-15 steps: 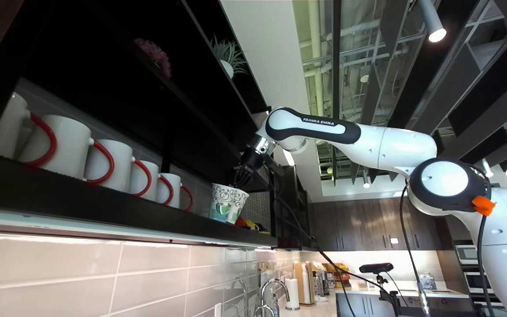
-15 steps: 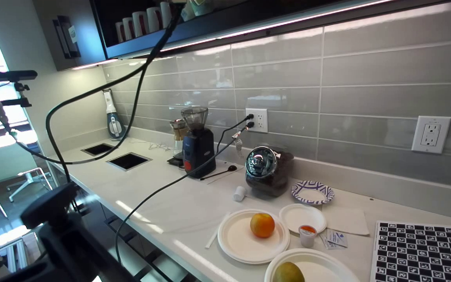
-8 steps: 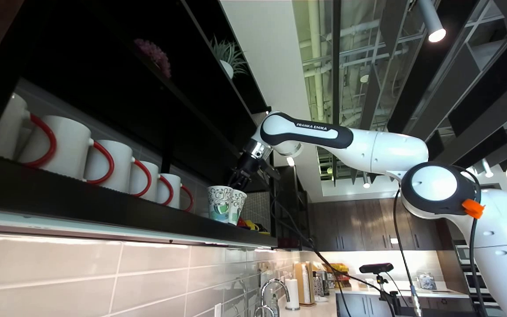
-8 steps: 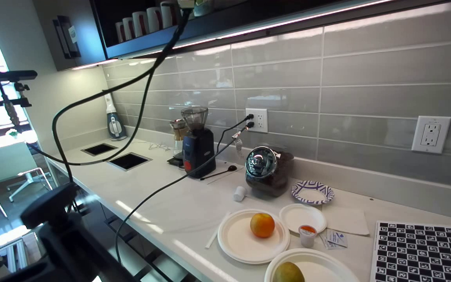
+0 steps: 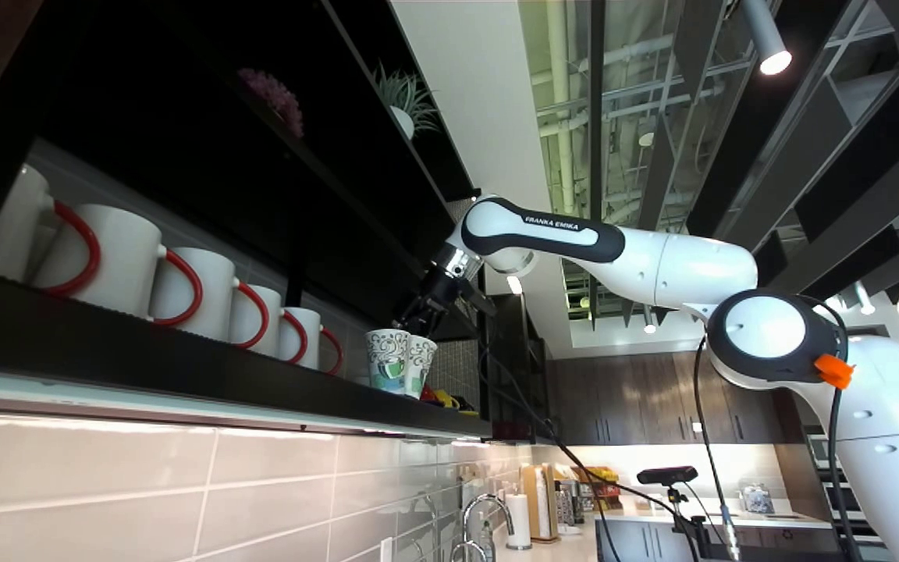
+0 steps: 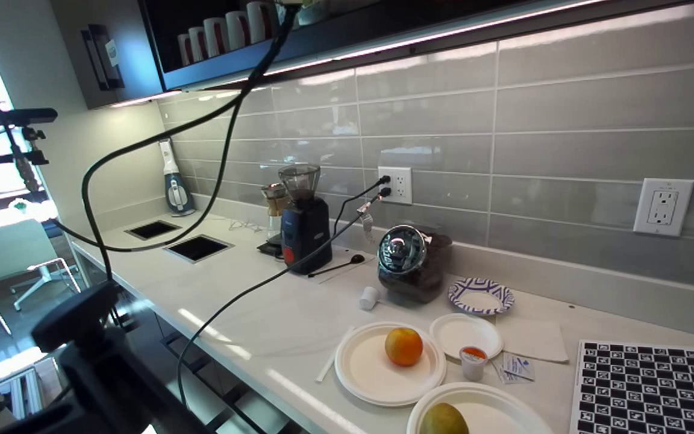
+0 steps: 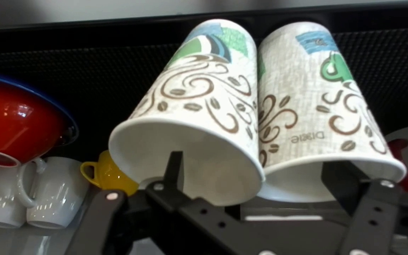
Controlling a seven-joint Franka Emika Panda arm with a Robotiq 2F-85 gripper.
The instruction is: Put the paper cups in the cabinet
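Note:
Two paper cups, a nearer one [image 5: 387, 361] and another [image 5: 420, 367], stand upright side by side on the lower shelf of the black cabinet [image 5: 184, 371]. In the wrist view both cups, left [image 7: 207, 85] and right [image 7: 306, 102], touch along their sides, mouths facing the camera. My gripper [image 7: 257, 168] is open, its fingers [image 7: 173, 170] spread wide, one across each cup's mouth; whether the tips reach inside I cannot tell. In an exterior view the gripper [image 5: 418, 321] sits just above and behind the rims, partly hidden by them.
White mugs [image 5: 118, 257] with red handles line the same shelf. On the cups' other side are a red bowl [image 7: 16, 120], a yellow cup [image 7: 113, 173] and white mugs [image 7: 57, 191]. Another shelf hangs above. Below, the counter [image 6: 232, 283] carries plates and a coffee grinder [image 6: 305, 223].
The gripper's fingers have opened. Both cups, tilted a second ago, now stand upright and slightly further left in the exterior view. The arm has shifted left there, and its cable has swung along.

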